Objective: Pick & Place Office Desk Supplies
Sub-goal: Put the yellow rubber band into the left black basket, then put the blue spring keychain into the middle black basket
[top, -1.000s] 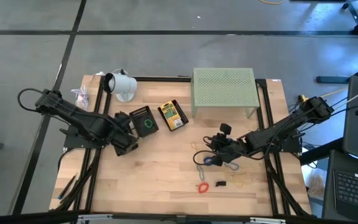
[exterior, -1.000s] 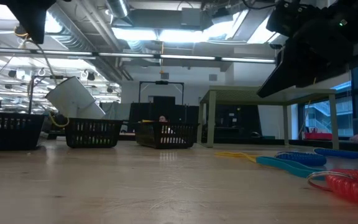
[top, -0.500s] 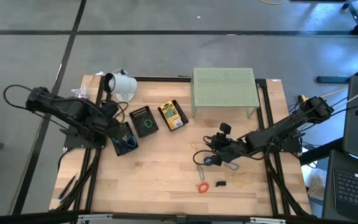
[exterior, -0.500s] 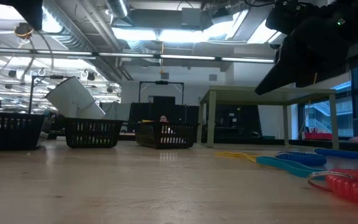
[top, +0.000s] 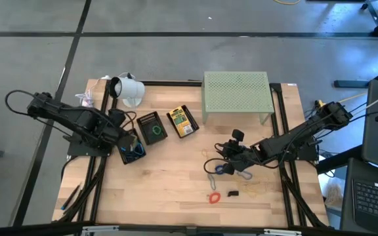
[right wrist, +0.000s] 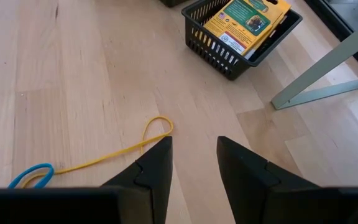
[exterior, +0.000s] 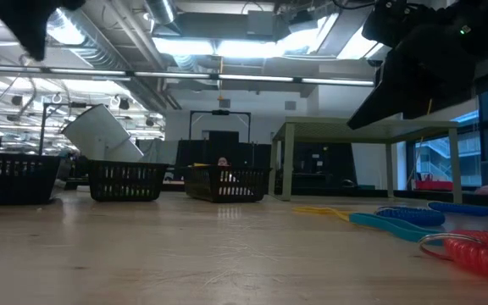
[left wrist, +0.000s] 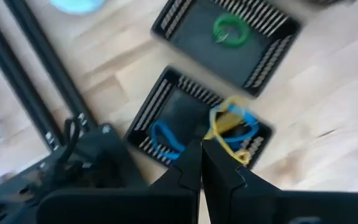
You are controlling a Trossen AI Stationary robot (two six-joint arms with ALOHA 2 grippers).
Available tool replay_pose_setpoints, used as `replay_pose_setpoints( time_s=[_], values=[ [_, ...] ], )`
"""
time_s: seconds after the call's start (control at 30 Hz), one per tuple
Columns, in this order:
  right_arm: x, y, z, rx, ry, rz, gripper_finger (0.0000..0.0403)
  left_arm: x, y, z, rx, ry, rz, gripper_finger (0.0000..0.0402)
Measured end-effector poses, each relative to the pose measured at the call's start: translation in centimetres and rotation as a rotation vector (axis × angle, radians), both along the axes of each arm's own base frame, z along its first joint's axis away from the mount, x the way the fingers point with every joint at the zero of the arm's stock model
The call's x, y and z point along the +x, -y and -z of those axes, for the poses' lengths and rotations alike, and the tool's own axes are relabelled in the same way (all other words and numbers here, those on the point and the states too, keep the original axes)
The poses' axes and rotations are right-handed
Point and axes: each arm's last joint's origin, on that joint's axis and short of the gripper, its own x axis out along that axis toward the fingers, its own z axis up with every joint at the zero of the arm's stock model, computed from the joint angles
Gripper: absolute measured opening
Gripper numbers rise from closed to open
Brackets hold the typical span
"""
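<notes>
Hovering above the black basket (top: 132, 150) near the table's (top: 169, 190) left edge, the left gripper (left wrist: 201, 163) has its fingers pressed together, holding a yellow rubber band; a blue one lies in that basket, a green band (top: 155, 130) in the next. Right gripper (right wrist: 193, 155) hangs mid-table, fingers parted and empty, over a yellow band (right wrist: 126, 147). Bare wood stays free toward the near edge, left of the red band (top: 213, 197). Yellow packets (top: 181, 120) sit in a third basket beside the green perforated stand (top: 235, 92). Small items near the red band are hard to make out.
</notes>
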Motion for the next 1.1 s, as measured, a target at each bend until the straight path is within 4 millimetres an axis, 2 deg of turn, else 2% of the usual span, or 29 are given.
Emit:
replay_pose_setpoints(
  time_s=[0.13, 0.33, 0.57, 0.93, 1.1],
  values=[
    [0.0, 0.0, 0.0, 0.000, 0.000, 0.000, 0.0131, -0.3, 0.1, 1.6, -0.032, -0.076, 0.000, 0.0003],
    [0.0, 0.0, 0.0, -0.002, -0.001, -0.002, 0.0131, -0.5, 0.0, 3.5, -0.020, -0.120, -0.100, 0.0004],
    [0.0, 0.0, 0.0, -0.002, 0.000, -0.002, 0.0131, -0.7, 0.0, 4.7, -0.040, -0.164, -0.143, 0.0008],
    [0.0, 0.0, 0.0, -0.001, 0.000, -0.001, 0.0131, 0.2, 0.3, 5.9, -0.076, -0.085, -0.140, 0.0082],
    [0.0, 0.0, 0.0, 0.003, 0.001, 0.001, 0.0131, 0.3, 0.4, 5.9, -0.075, -0.067, -0.139, 0.0099]
  ],
)
